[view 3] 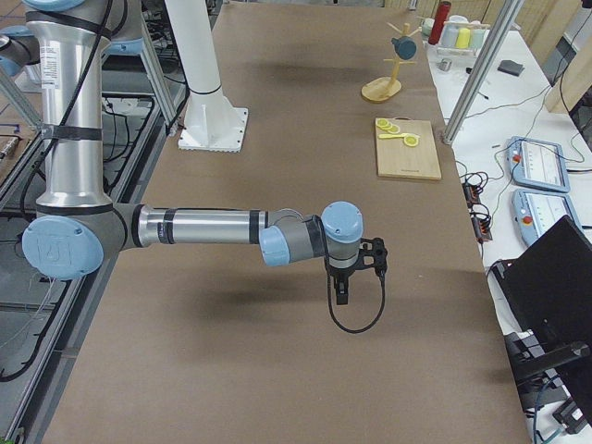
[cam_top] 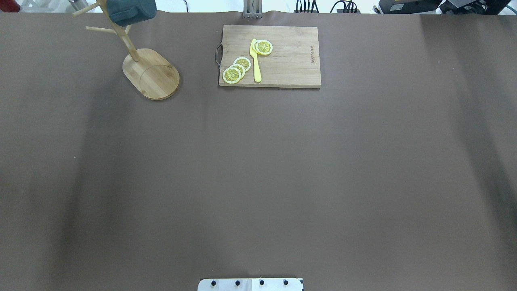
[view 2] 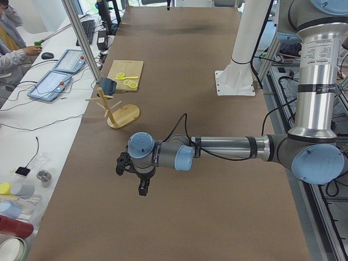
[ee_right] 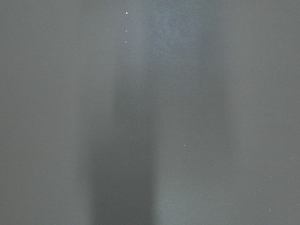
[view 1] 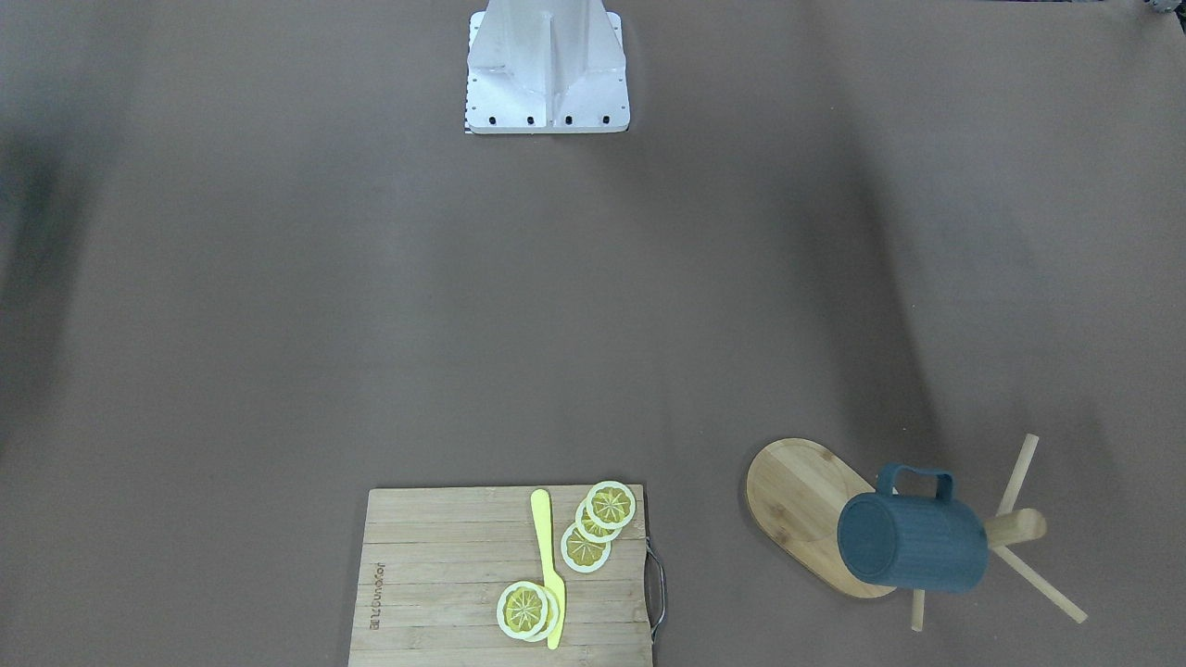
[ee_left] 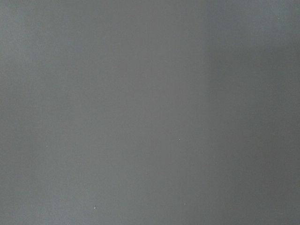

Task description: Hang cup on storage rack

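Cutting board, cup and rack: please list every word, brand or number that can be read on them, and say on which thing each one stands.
"Joyoung", as far as I can read it: burnt sideways into the cutting board near one short edge. The marks after it are too blurred to read.
cup: no lettering shows on the sides in view.
storage rack: none.

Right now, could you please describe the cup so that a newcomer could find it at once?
Find the bamboo mug tree beside the cutting board. The cup hangs high on it: the only dark teal, ribbed thing there.
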`<state>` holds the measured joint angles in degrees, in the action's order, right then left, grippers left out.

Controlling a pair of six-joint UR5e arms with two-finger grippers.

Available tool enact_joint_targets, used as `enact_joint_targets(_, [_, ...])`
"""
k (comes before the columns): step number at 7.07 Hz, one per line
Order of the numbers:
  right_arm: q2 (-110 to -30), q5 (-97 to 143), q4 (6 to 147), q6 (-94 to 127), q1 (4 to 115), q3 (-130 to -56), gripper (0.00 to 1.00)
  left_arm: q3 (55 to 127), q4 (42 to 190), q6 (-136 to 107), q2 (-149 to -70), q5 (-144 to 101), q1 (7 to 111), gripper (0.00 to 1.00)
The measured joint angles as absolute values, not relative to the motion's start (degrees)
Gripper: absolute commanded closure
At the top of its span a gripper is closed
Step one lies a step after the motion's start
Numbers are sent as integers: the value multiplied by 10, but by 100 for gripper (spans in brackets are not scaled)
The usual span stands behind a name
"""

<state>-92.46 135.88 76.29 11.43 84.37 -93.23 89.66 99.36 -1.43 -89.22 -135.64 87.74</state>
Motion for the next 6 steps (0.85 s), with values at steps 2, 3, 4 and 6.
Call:
enact_joint_targets(2, [-924, 1359, 763, 115, 844, -932, 0, 912, 994, -16, -893, -1356, 877, 2])
enact_joint_targets(3, [-924, 1359, 763, 115, 843, -932, 0, 915, 994, -17, -891, -1356, 877, 2])
enact_joint_targets(4, [-924, 1359, 763, 115, 844, -932, 0, 915, 995, -17, -889, -1355, 877, 2])
enact_joint_targets(6, [-924, 1360, 763, 115, 844, -931, 0, 914, 995, -17, -889, -1355, 877, 2])
